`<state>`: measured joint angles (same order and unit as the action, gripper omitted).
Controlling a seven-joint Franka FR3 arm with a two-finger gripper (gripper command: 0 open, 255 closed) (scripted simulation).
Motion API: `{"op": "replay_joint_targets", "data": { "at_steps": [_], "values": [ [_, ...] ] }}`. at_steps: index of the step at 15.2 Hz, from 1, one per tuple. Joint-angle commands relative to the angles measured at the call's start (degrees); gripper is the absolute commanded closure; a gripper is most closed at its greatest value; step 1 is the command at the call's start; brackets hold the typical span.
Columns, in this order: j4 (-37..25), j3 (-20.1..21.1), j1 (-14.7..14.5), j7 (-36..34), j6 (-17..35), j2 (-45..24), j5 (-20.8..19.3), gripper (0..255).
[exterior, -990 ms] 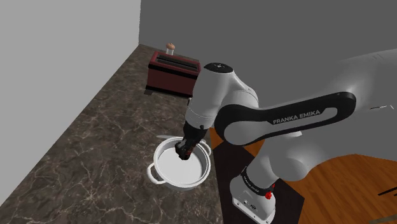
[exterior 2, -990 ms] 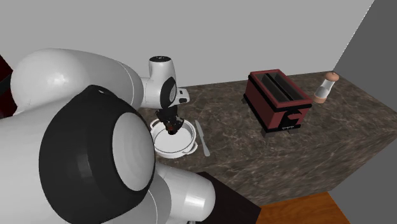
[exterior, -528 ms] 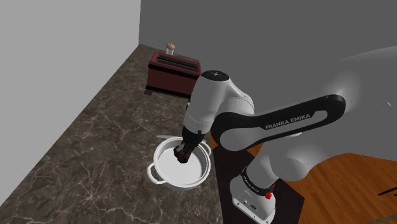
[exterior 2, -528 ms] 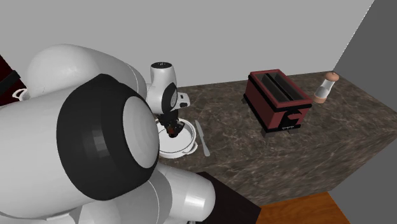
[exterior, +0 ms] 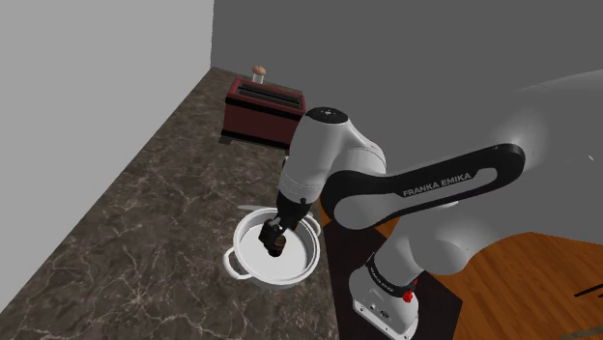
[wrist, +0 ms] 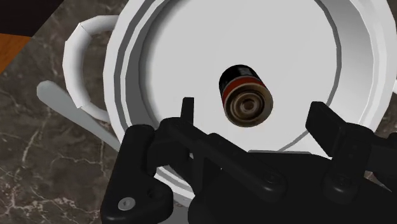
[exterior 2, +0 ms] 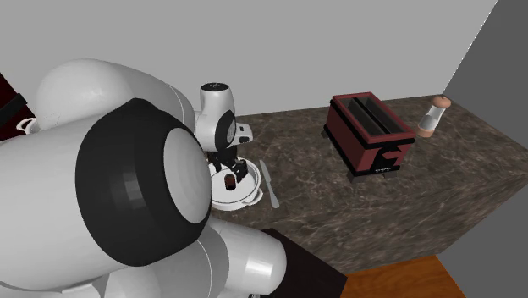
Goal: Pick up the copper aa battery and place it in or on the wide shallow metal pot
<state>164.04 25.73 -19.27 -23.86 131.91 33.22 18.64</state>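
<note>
The dark marbled tabletop runs along a grey wall to a corner, with a strip of wooden floor off its edge in the shoulder view's lower right. The white arm bends over the tabletop from that side and points its hand down.

A dark red toaster with two slots stands at the far end of the tabletop in the shoulder view, well apart from the arm's hand. In the second exterior view it sits right of the middle.

The pot is white, wide and shallow, with a loop handle on its side. It stands on the tabletop close to the edge, directly under the hand.

The black gripper hangs low over the pot's mouth, released: its two fingers stand wide apart and neither touches anything.

A grey knife lies flat on the tabletop just beside the pot, on the toaster's side.

A small shaker with a brown top stands near the toaster, on the side away from the pot.

The battery is black with an orange-red band and a brownish end cap. It is inside the pot's rim, between the parted fingers and free of both, its capped end tilted toward the hand. Whether it rests on the pot's bottom I cannot tell.
</note>
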Motion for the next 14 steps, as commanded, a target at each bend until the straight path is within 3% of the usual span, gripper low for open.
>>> {"op": "replay_joint_targets", "data": {
  "at_steps": [1,2,6,14],
  "values": [
    [0.0,0.0,0.0,0.0,0.0,0.0,0.0,0],
    [0.0,0.0,0.0,0.0,0.0,0.0,0.0,0],
    [-4.2,-2.3,0.0,0.0,-10.0,5.9,-1.5,0],
    [-4.2,-2.3,0.0,0.0,-10.0,5.9,-1.5,0]
  ]
}}
